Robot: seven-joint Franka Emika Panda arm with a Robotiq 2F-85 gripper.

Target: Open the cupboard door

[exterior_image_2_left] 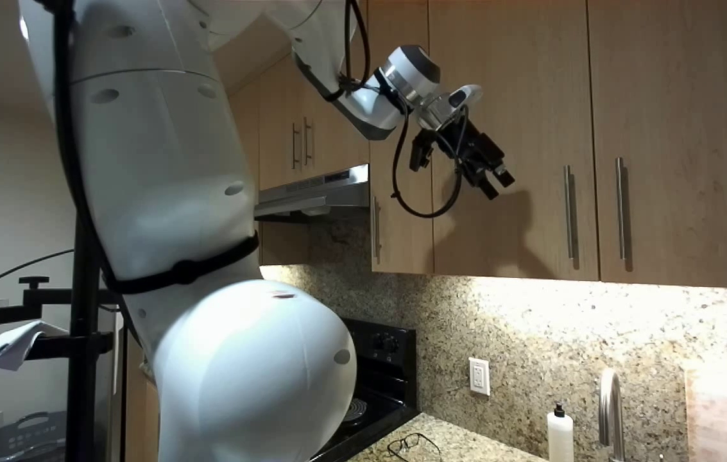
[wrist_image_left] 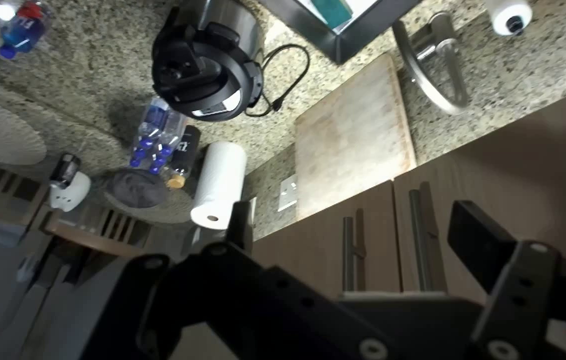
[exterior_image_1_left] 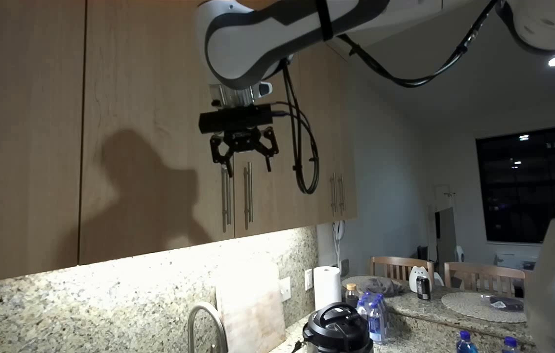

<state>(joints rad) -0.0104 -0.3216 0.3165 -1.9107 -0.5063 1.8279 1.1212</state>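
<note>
The black two-finger mechanical gripper (exterior_image_1_left: 250, 169) points downward, its dark blocky fingers (wrist_image_left: 480, 242) spread well apart, a wide gap between the tips. Just above sits a black bar-shaped camera housing (exterior_image_1_left: 235, 117), under the wrist of a smooth white and dark-grey robot arm (exterior_image_1_left: 253, 41), and loops of thin black cable (exterior_image_1_left: 298, 168) hang beside the gripper.

The cupboard door (exterior_image_1_left: 135, 105), a tall flat panel of light-brown wood, is behind the gripper in both exterior views. Its slim vertical silver bar handle (exterior_image_2_left: 569, 212) runs near the right edge. In an exterior view a fingertip (exterior_image_1_left: 229, 169) overlaps the upper end of that handle along the line of sight; in the wrist view the handle shows beyond the spread fingers, apart from them. The door is closed, level with the matching light-brown wooden door (exterior_image_2_left: 690, 141) beside it, whose own silver bar handle (exterior_image_2_left: 620, 208) stands just across the seam.

Below the doors runs a brightly lit, speckled beige granite backsplash (exterior_image_2_left: 530, 321). In front of it rise a curved brushed-metal faucet (exterior_image_2_left: 609, 385) and, near that, a white plastic bottle with a black pump (exterior_image_2_left: 560, 436). A pale, mottled rectangular board (exterior_image_1_left: 250, 309) stands against the backsplash, and past it is an upright white roll of paper towel (exterior_image_1_left: 327, 287). Farther along are a rounded cooker with a black lid (exterior_image_1_left: 338, 324) and, just beside it, clear plastic bottles with blue caps (exterior_image_1_left: 376, 321).
</note>
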